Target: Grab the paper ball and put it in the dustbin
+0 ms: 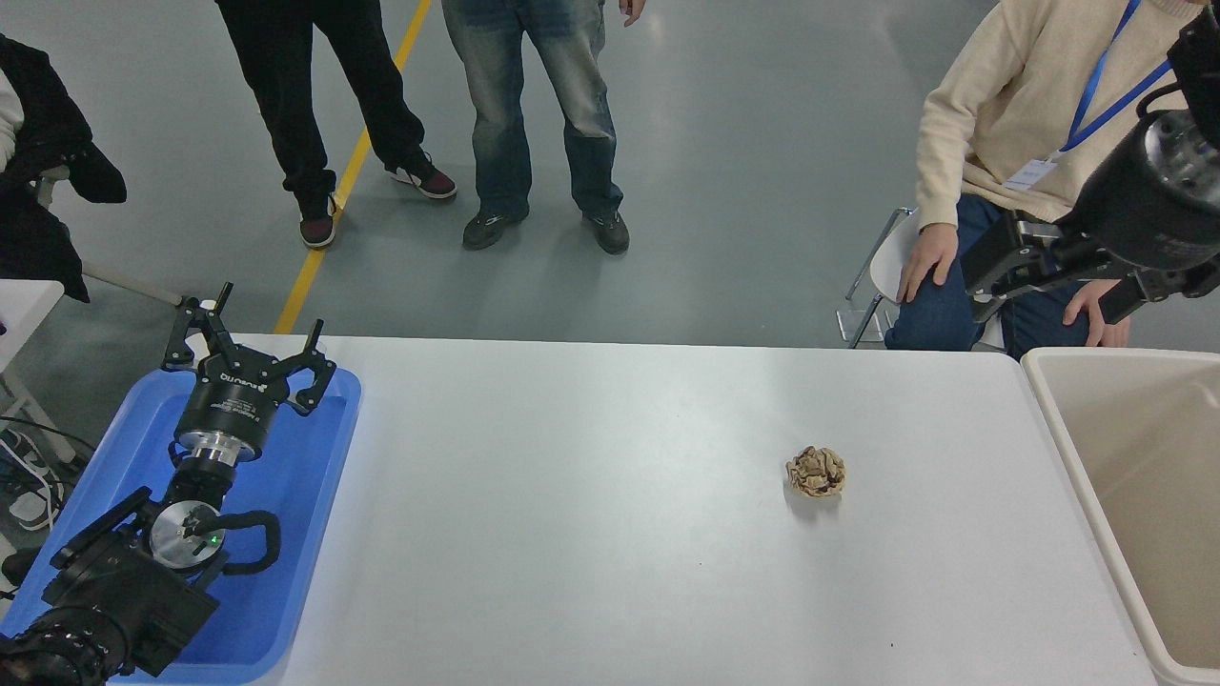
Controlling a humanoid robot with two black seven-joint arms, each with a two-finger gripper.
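I see the paper ball lying alone on the bench, near the dustbin. My right gripper hangs high above, seemingly spread, holding nothing; left gripper is parked wide.

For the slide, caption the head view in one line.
Paper ball lies alone mid-table, beige dustbin at its right; right pincer raised beyond the bin.

Bright, even overhead light. Soft glare sheens the table; the paper ball casts a faint shadow. Focus is sharp.
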